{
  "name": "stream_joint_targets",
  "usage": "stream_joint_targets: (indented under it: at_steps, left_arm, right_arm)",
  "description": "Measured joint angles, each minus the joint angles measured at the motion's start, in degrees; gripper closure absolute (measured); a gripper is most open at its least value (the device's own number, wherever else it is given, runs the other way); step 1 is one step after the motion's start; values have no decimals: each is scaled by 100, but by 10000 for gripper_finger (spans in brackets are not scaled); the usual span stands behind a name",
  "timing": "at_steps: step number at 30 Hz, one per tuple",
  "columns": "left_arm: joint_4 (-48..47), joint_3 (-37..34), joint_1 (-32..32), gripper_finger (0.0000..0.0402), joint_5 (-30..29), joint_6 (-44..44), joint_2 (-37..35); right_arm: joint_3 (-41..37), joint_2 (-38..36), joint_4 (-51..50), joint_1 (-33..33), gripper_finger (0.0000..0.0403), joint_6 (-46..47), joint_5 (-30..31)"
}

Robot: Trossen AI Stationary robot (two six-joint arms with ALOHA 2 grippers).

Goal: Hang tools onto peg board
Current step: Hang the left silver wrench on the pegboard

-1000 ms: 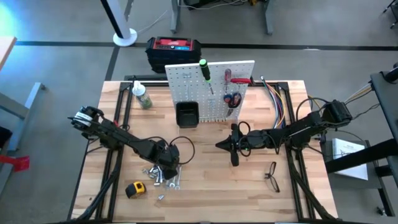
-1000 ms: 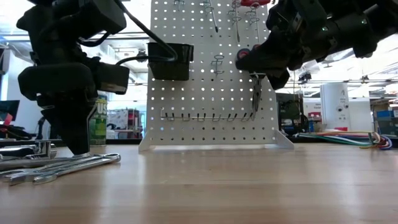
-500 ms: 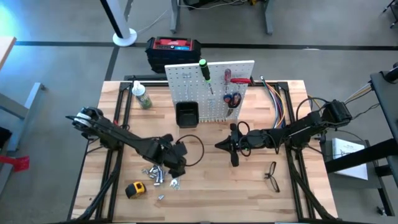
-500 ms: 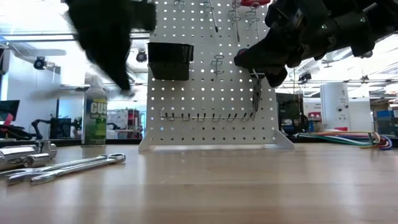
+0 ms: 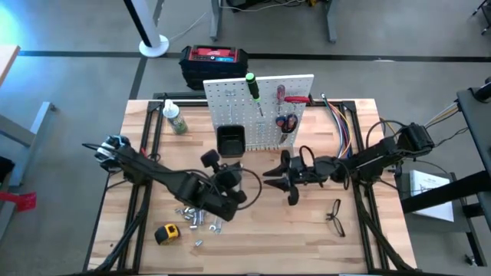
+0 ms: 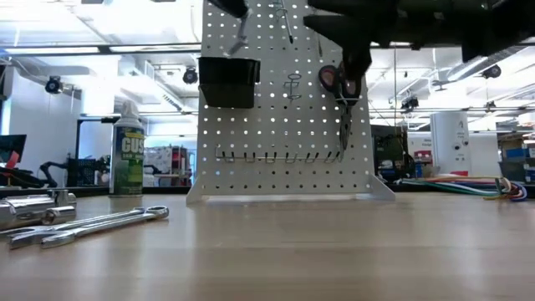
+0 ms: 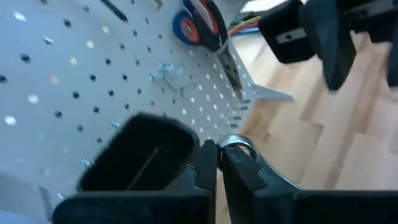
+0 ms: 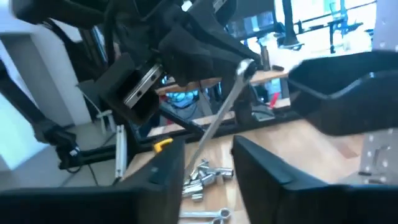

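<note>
Wrench (image 7: 244, 151) pinched in left gripper (image 7: 216, 163) jaws, near peg board (image 7: 93, 68), right gripper (image 8: 208, 165) jaws spread.

White peg board (image 5: 265, 100) stands upright, green screwdriver (image 5: 252, 84) and scissors (image 5: 287, 123) hanging; silver wrench (image 8: 221, 118) held aloft; more wrenches (image 6: 92, 224), tape measure (image 5: 167, 233), glasses (image 5: 334, 216) lie flat.

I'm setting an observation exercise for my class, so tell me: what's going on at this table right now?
A two-armed robot is hanging tools on a white upright peg board. The left gripper is shut on a silver wrench, lifted off the wooden table in front of the board's small black bin. The right gripper hangs just in front of the board, holding nothing. Scissors and a green-handled screwdriver already hang there; more wrenches, a yellow tape measure and black-framed glasses remain on the table.
</note>
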Motion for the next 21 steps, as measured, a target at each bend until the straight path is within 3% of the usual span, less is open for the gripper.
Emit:
stream_joint_targets:
  at_steps: [5,10,21]
  left_arm:
    - [-7,380,15,401,-194,275,347]
    - [-88,668,15,401,-517,285,501]
    - [14,821,23,401,-1112,333,504]
  right_arm:
    - [487,4,-898,2,212,-269,313]
    - [691,5,-1066,22,177,-280,332]
    - [791,10,-1327,31,213,-286,338]
